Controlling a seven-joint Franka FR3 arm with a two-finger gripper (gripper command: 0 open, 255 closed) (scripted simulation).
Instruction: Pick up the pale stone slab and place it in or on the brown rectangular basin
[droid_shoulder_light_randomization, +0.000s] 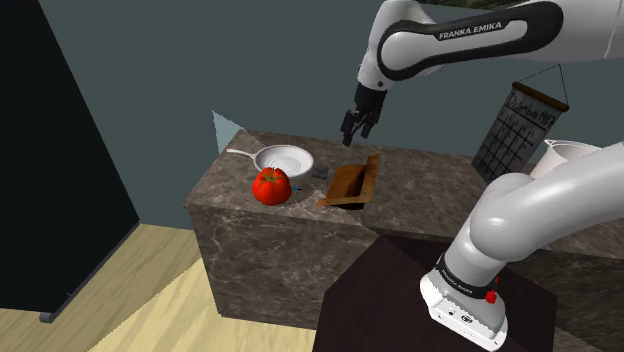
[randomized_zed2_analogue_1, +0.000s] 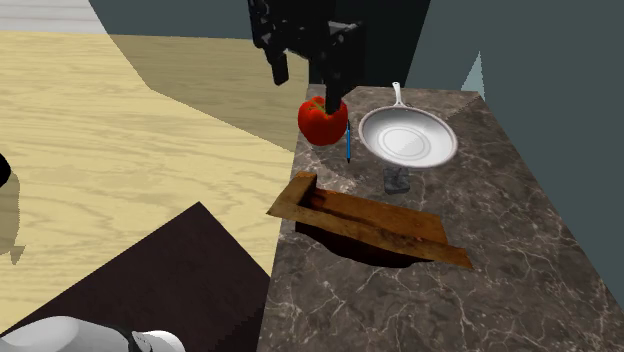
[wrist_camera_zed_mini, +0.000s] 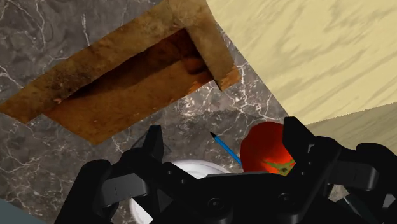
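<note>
The gripper (droid_shoulder_light_randomization: 357, 133) is hovering with fingers spread, gripping nothing. In the second exterior view, a small grey block, probably the stone slab (randomized_zed2_analogue_1: 396, 180), is lying at 6 o'clock from the white pan (randomized_zed2_analogue_1: 408, 137) and 12 o'clock from the brown basin (randomized_zed2_analogue_1: 390, 228).

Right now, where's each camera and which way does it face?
Shoulder view: behind the stand, looking down over the marble counter; arm and gripper show.
Second exterior view: above the brown basin's end of the counter, facing tomato and white pan; gripper, arm base show.
Wrist view: on the hand, looking down at the basin; open fingers show.
Shared: basin, tomato, pan.
</note>
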